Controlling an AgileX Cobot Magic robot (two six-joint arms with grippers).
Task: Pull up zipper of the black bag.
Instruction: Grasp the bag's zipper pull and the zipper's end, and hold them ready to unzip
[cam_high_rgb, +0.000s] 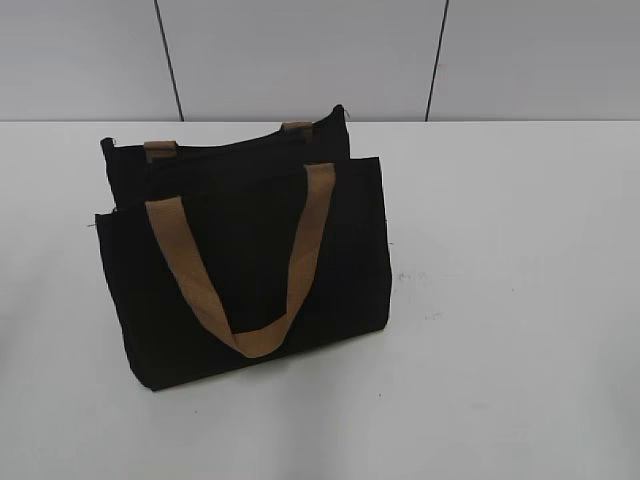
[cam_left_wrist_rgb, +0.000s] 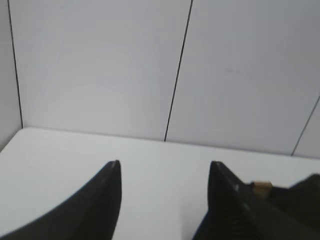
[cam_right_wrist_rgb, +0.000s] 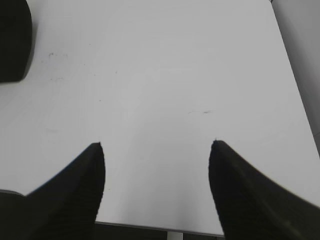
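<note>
While both arms hung back from work, no step begun: approach stage, judged. Left gripper (cam_left_wrist_rgb: 165, 200) part open, empty, over bare white table (cam_left_wrist_rgb: 150, 165). Right gripper (cam_right_wrist_rgb: 156, 185) open, holding nothing; dark bag corner at that view's far left. Rectangular black fabric tote bag (cam_high_rgb: 250, 260) stood left of centre on table, tan webbing handle (cam_high_rgb: 250, 290) draped down front. Black zipper tape (cam_high_rgb: 230, 145) ran along top edge; slider not discernible. Next, probably: steady bag, find pull. Handles near zipper, possible snag. Grey panelled wall (cam_high_rgb: 300, 60) behind.

White table (cam_high_rgb: 520, 350) meets grey panelled wall (cam_high_rgb: 300, 55).
</note>
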